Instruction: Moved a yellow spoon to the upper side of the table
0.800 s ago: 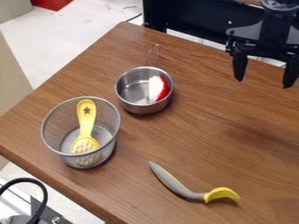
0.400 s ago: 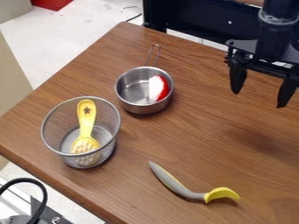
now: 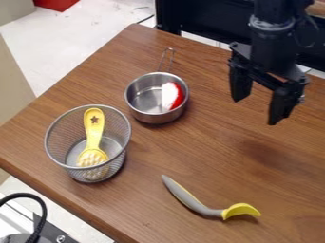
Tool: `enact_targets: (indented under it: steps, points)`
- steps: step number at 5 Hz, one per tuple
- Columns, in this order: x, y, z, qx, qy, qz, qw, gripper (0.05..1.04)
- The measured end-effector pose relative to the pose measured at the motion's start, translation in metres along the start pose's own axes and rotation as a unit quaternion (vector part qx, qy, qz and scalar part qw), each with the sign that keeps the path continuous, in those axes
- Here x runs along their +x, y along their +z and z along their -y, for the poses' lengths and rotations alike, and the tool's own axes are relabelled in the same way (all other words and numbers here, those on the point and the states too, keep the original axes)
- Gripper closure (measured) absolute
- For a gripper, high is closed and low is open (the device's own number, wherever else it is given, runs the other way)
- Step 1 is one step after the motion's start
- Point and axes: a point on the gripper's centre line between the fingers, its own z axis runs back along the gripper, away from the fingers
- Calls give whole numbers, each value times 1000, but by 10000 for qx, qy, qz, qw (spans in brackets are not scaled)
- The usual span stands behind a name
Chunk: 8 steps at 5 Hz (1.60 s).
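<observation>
Black cable: a curved length (image 3: 39, 202) at the lower left, beside the worktop (image 3: 209, 152).
Wire-mesh basket: upright on the left part of the worktop (image 3: 54, 142), round and wide-mouthed.
Basket contents: a yellow brush (image 3: 94, 128) leaning inside, star-marked handle uppermost, pale bristles towards the base.
Metal pot: upright (image 3: 151, 117) near the basket, further up the worktop; its wire handle (image 3: 163, 60) points towards the far edge.
Pot contents: a red-and-white object (image 3: 170, 97) against the right-hand inner wall.
Yellow spoon: lying on the lower part of the worktop, to the right of the basket; grey handle (image 3: 185, 194) slanting to the upper left, yellow bowl (image 3: 241, 210) at the right end.
Pincer: suspended (image 3: 256, 111) over the upper right of the worktop, above and apart from the spoon; released, its two fingers spread.
</observation>
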Motion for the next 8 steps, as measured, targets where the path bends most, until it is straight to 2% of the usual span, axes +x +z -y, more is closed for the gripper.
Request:
enact_targets:
  steps: [1,2,3,4,5,6,7,8]
  points:
    - [-16,0,10,51,-1283,-3,9917,88]
    - [-34,-6,22,213,-2545,-148,9667,88]
    - [-53,-13,37,249,-3749,-121,9267,88]
    - [-78,-21,42,313,-4895,-84,8714,88]
    - [-96,-29,36,266,-5939,-76,8040,88]
    - [-99,-36,19,388,-6436,-135,7643,88]
    - [-99,-45,9,365,-6432,-200,7646,88]
    - [-105,-52,4,78,-6299,-193,7764,88]
